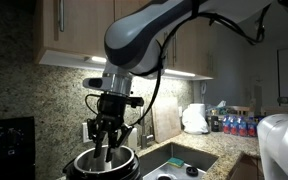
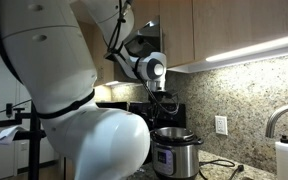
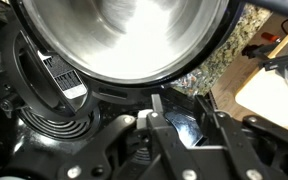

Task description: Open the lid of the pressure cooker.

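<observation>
In the wrist view the pressure cooker [image 3: 124,35] shows its shiny steel inner pot, open to the camera, inside a black rim. The black lid [image 3: 44,110], with a label on top, lies below and beside the pot opening, shifted off it. My gripper [image 3: 179,105] is closed on the lid's glossy black top handle [image 3: 179,125]. In both exterior views the gripper [image 1: 110,145] [image 2: 166,115] hangs down beside the cooker's opening. The lid is hard to tell apart from the cooker there.
A black stove [image 1: 9,140] stands beside the cooker. A sink [image 1: 179,160], a white bag [image 1: 194,118] and bottles [image 1: 234,125] sit along the granite counter. A faucet [image 2: 279,120] and a soap dispenser [image 2: 284,160] are close by. Cabinets hang overhead.
</observation>
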